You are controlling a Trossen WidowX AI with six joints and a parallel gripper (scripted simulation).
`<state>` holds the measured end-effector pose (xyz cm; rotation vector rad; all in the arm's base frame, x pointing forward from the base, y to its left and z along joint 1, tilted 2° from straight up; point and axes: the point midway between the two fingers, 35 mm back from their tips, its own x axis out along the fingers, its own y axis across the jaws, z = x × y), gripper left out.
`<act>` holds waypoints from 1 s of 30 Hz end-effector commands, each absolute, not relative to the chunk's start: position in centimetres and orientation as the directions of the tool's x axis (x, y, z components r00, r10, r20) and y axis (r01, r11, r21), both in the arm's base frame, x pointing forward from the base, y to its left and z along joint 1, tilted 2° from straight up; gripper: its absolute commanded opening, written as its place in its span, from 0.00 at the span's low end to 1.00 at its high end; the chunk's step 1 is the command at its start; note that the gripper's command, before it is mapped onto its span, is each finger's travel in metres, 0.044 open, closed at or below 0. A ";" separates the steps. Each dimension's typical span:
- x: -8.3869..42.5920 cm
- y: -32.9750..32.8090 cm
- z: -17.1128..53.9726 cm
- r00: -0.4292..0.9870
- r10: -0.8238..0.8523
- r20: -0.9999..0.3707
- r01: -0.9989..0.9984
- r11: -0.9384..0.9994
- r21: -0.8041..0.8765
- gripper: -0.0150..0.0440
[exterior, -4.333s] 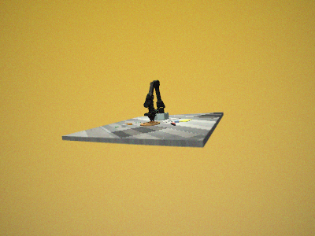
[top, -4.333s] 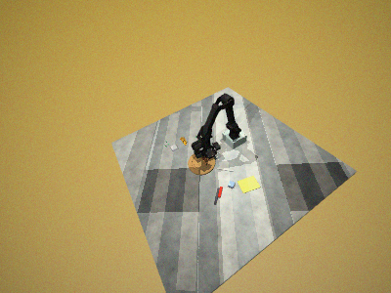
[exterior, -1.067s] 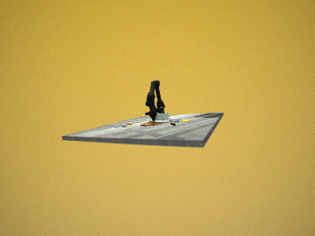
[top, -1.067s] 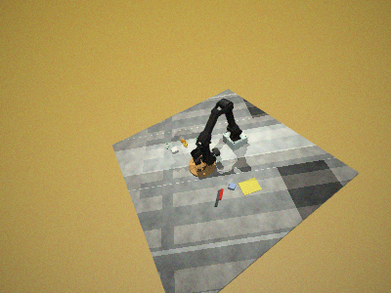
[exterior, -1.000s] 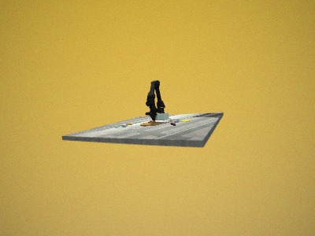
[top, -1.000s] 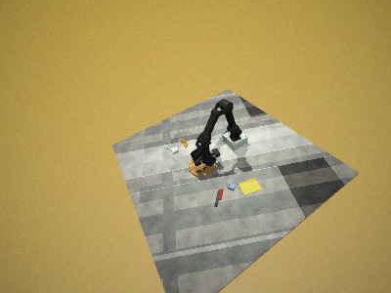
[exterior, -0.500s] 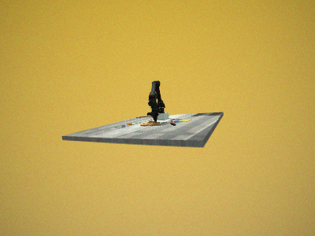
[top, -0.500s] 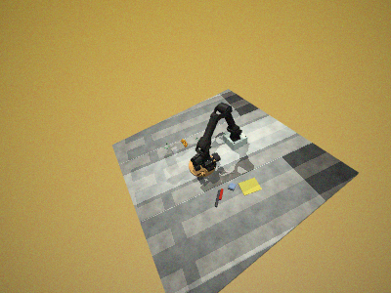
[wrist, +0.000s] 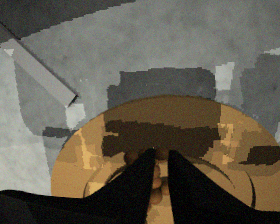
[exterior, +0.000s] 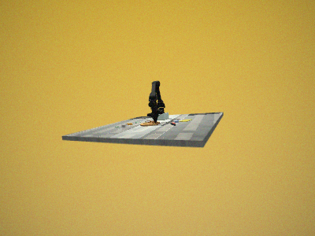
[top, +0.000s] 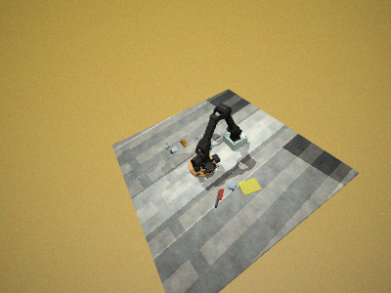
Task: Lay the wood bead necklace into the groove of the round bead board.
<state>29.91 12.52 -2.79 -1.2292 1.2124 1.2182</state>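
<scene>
Evidently, in the top view, the arm (top: 222, 110) (exterior: 156, 87) is bent over from a pale box (top: 237, 144) (exterior: 163, 116), with its gripper (top: 202, 172) (exterior: 156, 121) (wrist: 161, 155) brought down at the round board (top: 193, 171) (exterior: 144, 124) (wrist: 190, 109). A yellow square (top: 250, 186) (exterior: 185, 120) is seen lying flat near a small blue block (top: 232, 187), with a red and dark stick (top: 219, 198) nearby; a small orange thing (top: 184, 143) is placed on the other side of the board. In the exterior view, the fingertips are shown low over the board, and the beads are too small to be made out. In the wrist view, the fingers are closed narrowly on the bead necklace (wrist: 157, 195), whose brown beads are seen between and just beside them, over the board; whether any are seated in the groove cannot be told.
</scene>
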 end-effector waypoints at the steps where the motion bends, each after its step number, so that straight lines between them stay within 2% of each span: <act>1: 29.7 12.5 -3.2 -0.009 -0.012 -1.000 -1.000 -0.013 0.009 0.25; 18: 29.8 12.5 -2.7 -0.007 -0.014 -1.000 -1.000 -0.017 0.008 1.00; 30: 29.8 12.5 -1.8 -0.009 -0.012 -1.000 -1.000 -0.013 0.009 1.00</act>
